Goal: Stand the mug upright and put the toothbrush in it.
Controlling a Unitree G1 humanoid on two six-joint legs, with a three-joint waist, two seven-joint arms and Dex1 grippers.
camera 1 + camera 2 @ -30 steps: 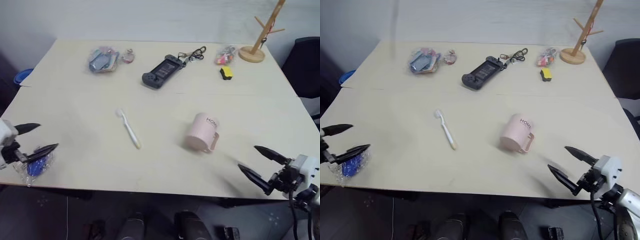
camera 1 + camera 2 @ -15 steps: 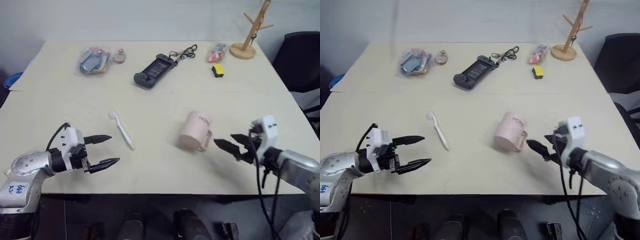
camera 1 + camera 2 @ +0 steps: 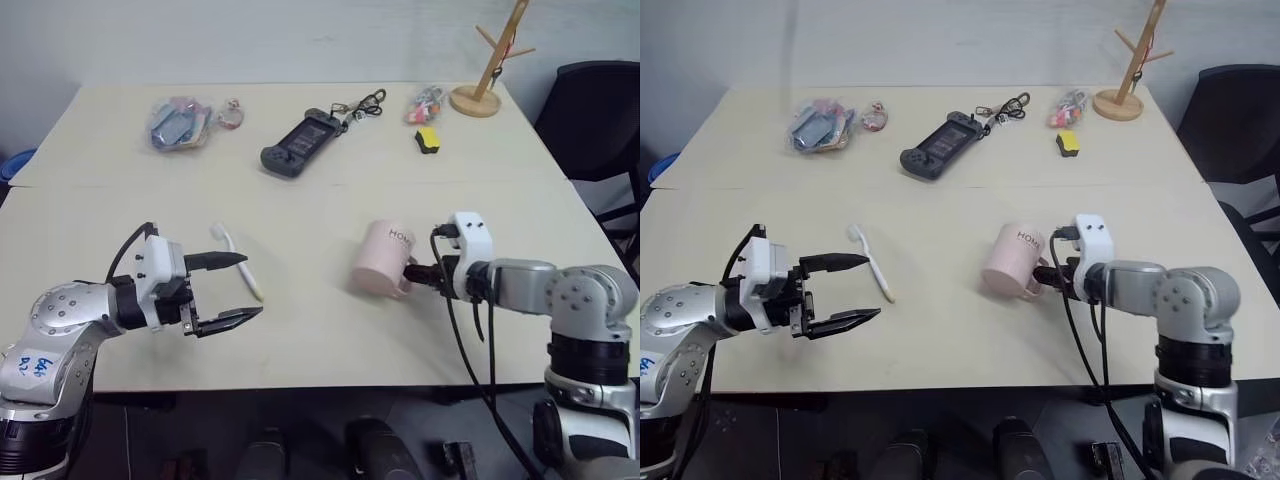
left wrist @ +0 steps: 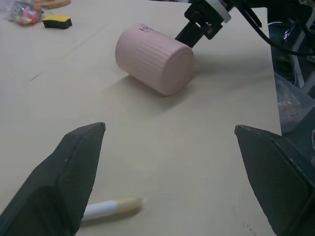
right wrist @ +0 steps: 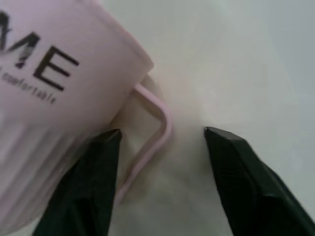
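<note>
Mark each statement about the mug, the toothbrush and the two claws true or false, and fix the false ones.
1. The mug stands upright. False: it lies on its side.
2. The right claw straddles the mug's handle. True.
3. The toothbrush sits inside the mug. False: it lies flat on the table.
4. The left claw is open beside the toothbrush. True.
5. The left claw holds the toothbrush. False: it holds nothing.
</note>
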